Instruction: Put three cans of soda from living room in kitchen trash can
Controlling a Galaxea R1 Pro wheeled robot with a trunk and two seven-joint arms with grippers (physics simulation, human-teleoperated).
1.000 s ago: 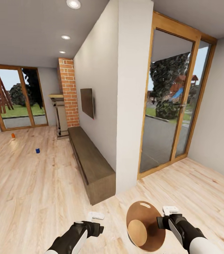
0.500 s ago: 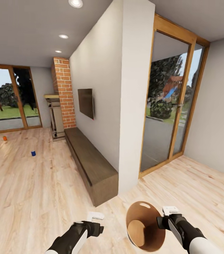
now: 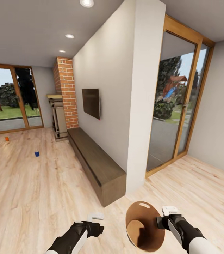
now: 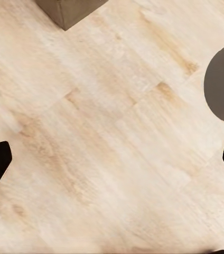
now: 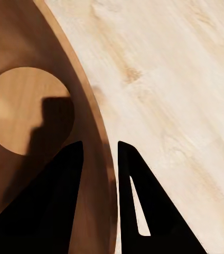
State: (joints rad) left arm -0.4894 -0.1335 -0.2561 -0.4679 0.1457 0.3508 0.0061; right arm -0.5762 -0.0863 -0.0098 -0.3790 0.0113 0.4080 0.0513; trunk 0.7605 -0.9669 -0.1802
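Head view: bright, even, flat sim render. Daylight through the glass doors (image 3: pixel 175 102) and far window (image 3: pixel 10 102); three recessed ceiling spots (image 3: pixel 86 2) lit. Soft shadow under the low bench (image 3: pixel 94 158). Strong wide-angle stretch at edges, wall (image 3: pixel 140 91) and door frames lean. Sharp overall, outdoor trees blocky.

Wrist views: floor (image 4: pixel 101 137) grain soft, slightly blurred. Inside the bin (image 5: pixel 27 106), a hard-edged shadow falls across its lit base. Fingers (image 5: pixel 54 201) render near black, no detail.

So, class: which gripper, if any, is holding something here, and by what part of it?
The right gripper holds the trash can by its rim, one of the fingers inside the wall and one outside. The left gripper is open and empty.
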